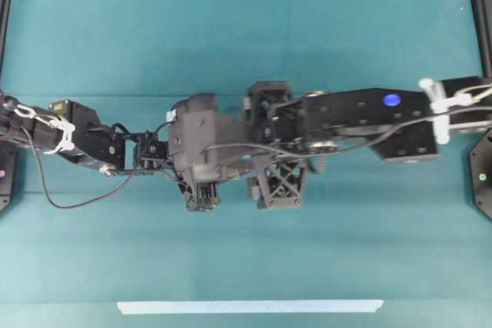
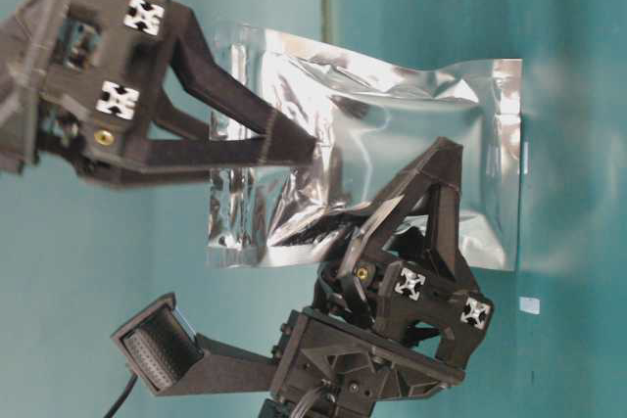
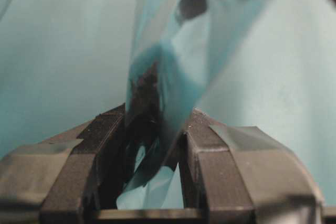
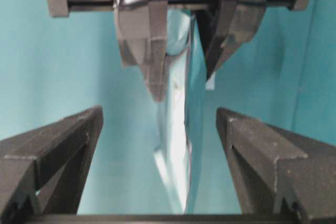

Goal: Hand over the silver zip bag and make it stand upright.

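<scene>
Overhead: two black arms meet mid-table; one pale tape strip [image 1: 250,306] lies near the edge. Table level: one crinkled silver zip bag [image 2: 392,144] is held upright. Left gripper [image 3: 157,140] pinches it; right gripper [image 4: 160,124] stands spread wide.

Looking like a robot lab bench: two black arms [image 1: 338,124] are reaching over a plain teal table [image 1: 231,28], cables trailing, with a pale tape strip [image 1: 250,306] lying along the front edge.
</scene>
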